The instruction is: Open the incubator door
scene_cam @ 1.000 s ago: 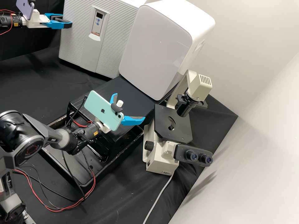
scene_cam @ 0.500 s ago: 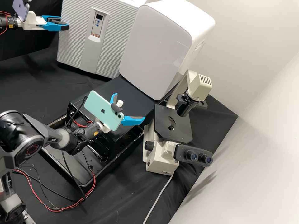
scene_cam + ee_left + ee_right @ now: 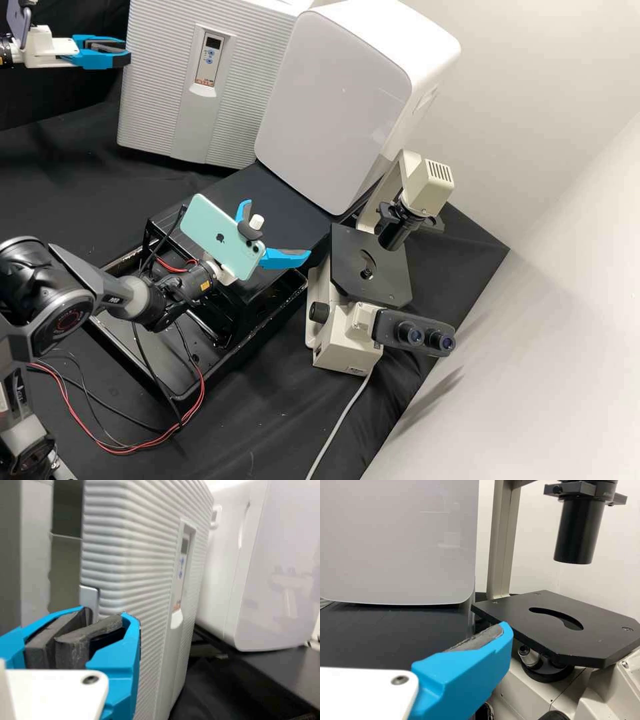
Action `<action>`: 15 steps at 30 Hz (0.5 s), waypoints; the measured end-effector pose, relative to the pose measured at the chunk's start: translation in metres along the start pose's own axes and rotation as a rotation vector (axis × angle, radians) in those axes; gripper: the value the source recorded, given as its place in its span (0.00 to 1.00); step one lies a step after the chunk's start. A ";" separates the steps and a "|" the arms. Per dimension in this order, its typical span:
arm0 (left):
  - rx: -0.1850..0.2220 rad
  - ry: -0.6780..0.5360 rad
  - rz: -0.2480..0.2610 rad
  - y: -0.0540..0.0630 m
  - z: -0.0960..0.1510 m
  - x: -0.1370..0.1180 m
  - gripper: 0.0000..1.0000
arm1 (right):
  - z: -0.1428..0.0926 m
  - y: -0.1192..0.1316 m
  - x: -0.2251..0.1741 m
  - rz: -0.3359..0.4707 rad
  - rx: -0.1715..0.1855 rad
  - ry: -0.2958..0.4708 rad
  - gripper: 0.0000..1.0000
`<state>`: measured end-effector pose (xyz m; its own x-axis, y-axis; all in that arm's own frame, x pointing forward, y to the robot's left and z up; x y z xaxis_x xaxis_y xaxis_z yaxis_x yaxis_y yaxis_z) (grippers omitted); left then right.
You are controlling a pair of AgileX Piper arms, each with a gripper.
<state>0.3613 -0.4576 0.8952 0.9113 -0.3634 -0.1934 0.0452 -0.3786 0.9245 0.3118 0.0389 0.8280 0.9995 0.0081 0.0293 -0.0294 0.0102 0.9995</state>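
Incubator door (image 3: 157, 93) ajar, long axis upright; ribbed front facing high camera.
Left gripper (image 3: 125, 55): fingers together, tips beside door edge; contact unclear.

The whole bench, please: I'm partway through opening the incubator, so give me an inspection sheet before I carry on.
Surface: black cloth, lightly wrinkled, with small pale specks.
Job's things: incubator door looks ajar, with a dark gap beside its edge in the left wrist view; control panel on its front.
Clutter: nothing seen.
Grippers: left gripper shut at the door's side edge; right gripper open, near the microscope.
Cables: red and black wires loop over the cloth; a pale cord runs from the microscope.
Surroundings: white cabinet beside the incubator, pale wall behind.
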 end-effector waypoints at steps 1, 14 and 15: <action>-0.003 -0.011 0.008 0.000 0.003 -0.002 0.00 | 0.000 0.000 0.000 0.000 0.000 0.000 1.00; -0.076 -0.078 0.054 -0.002 0.034 -0.033 0.00 | 0.000 0.000 0.000 0.000 0.000 0.000 1.00; -0.079 -0.076 0.050 -0.004 0.035 -0.035 0.00 | 0.000 0.000 0.000 0.000 0.000 0.000 1.00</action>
<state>0.3143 -0.4734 0.8870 0.8797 -0.4450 -0.1677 0.0351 -0.2910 0.9561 0.3118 0.0389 0.8280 0.9995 0.0081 0.0293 -0.0294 0.0102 0.9995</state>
